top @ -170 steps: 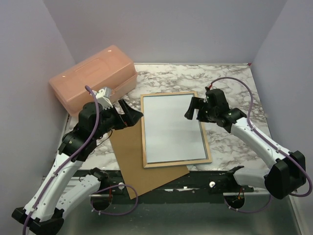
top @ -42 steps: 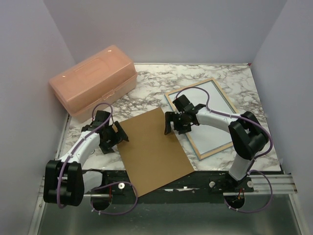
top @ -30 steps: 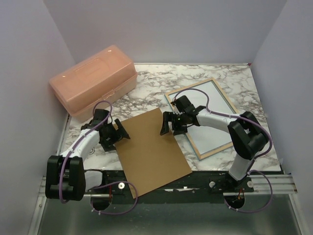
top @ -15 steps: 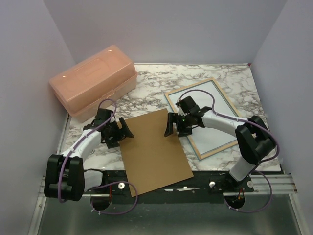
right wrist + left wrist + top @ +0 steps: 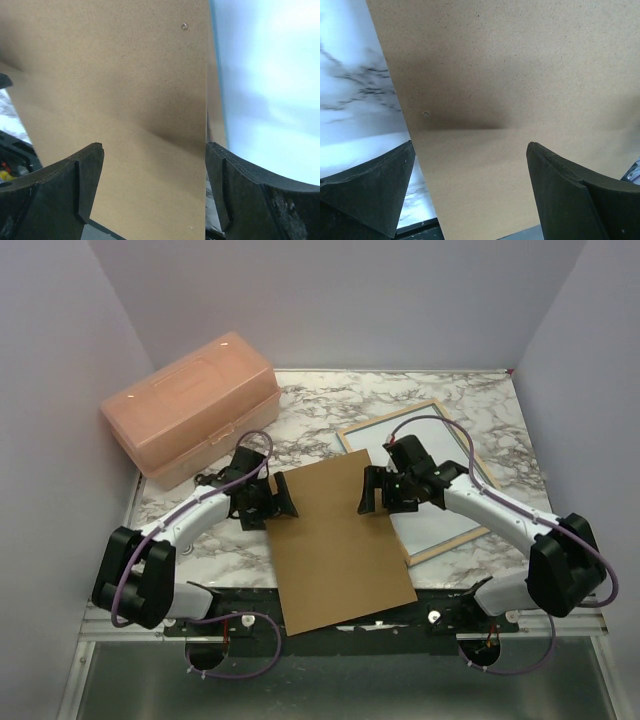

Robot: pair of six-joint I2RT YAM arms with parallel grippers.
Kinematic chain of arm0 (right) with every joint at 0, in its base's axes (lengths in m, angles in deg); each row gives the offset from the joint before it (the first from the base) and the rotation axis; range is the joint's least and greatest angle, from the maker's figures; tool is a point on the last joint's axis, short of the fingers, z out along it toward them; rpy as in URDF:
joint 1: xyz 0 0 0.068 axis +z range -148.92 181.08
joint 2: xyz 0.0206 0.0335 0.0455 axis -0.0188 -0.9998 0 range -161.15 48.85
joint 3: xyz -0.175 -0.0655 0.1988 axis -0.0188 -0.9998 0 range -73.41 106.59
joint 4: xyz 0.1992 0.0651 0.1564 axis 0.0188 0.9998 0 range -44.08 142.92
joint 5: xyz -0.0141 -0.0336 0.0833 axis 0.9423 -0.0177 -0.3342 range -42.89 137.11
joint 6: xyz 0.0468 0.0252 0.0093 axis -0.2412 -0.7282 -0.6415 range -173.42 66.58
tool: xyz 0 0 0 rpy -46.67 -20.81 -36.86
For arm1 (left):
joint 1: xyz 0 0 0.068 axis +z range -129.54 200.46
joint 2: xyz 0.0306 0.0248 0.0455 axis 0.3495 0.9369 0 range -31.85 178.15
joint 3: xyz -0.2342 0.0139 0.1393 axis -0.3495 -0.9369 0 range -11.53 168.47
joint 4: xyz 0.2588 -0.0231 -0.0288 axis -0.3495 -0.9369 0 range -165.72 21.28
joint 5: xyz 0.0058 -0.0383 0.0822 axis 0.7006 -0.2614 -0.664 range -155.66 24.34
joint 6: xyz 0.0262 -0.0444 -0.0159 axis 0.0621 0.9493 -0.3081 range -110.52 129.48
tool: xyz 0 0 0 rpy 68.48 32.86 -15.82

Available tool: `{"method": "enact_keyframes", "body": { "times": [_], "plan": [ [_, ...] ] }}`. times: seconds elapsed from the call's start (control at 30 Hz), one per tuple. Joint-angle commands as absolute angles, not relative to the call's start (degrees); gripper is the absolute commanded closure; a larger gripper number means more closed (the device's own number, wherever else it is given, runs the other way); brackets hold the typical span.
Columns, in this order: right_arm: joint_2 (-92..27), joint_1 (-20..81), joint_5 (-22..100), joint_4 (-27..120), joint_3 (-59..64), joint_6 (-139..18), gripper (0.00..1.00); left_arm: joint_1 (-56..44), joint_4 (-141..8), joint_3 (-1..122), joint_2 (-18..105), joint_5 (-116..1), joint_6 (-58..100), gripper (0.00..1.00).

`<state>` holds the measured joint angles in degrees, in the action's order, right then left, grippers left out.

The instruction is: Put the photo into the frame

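While left hand (image 5: 271, 504) and right hand (image 5: 380, 498) gape open at edges of the brown board (image 5: 340, 550), the frame (image 5: 445, 551) lies reverse-up, long axis running far-left to near-right.

From high on the board's (image 5: 335, 540) near side, the top camera looks down over the whole worktop (image 5: 330, 405). Each wrist camera looks closely down at one side edge of the board; all three share it.
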<state>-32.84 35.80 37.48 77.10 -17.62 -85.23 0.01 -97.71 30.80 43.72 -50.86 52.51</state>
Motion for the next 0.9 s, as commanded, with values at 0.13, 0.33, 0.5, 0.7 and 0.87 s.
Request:
{"method": "enact_keyframes", "body": {
  "times": [0.13,0.33,0.5,0.7,0.87],
  "plan": [
    [-29.16,32.82,41.34,75.48,-25.17,-85.3,0.09,-8.24,-93.35,39.96,49.76,-45.14,58.12,0.08],
    [-29.86,28.41,42.43,75.13,-26.98,-85.59,0.08,-8.68,-103.06,42.12,49.75,-52.98,56.45,0.04],
    [-29.36,25.69,40.93,75.43,-27.59,-85.31,0.08,-8.38,-107.65,41.97,49.89,-56.25,55.37,0.03],
    [-28.75,23.26,37.75,75.35,-28.53,-84.73,0.08,-8.27,-107.28,41.26,51.07,-54.13,54.12,0.05],
    [-29.31,21.98,34.99,72.85,-31.19,-84.71,0.09,-8.28,-103.82,39.43,54.26,-50.59,53.78,0.12]
  ]
}}
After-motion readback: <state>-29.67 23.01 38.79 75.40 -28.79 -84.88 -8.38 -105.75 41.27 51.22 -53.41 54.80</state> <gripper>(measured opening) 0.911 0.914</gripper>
